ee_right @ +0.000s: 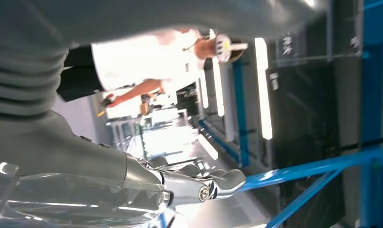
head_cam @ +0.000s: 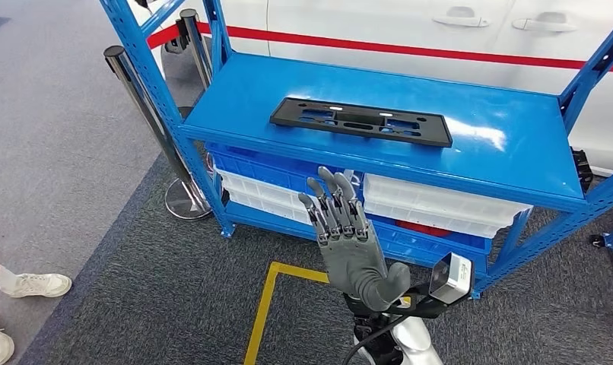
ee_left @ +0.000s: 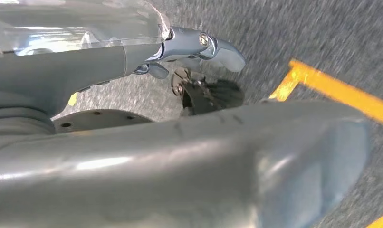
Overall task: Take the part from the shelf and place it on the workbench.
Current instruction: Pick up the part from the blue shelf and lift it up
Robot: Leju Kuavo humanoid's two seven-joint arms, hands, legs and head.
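White sneakers (head_cam: 31,284) of a person are seen at the lower left edge of the head view, on the grey carpet. Chrome barrier posts (head_cam: 147,114) are stood at upper left, beside the blue shelf (head_cam: 516,144). The black part (head_cam: 360,121), a flat slotted plate, is laid on the shelf's top board, centre of the frame, untouched. White bins (head_cam: 433,204) are stacked on the tier below. A yellow floor line (head_cam: 264,304) is marked at lower centre. The right hand (head_cam: 349,236) is raised at centre, below the shelf edge and apart from the part, its fingers (head_cam: 330,201) spread and nothing held. In the left wrist view, the left hand (ee_left: 194,47) is hung over the carpet; it is open. In the right wrist view, a person in a white top (ee_right: 142,61) is visible at upper centre.
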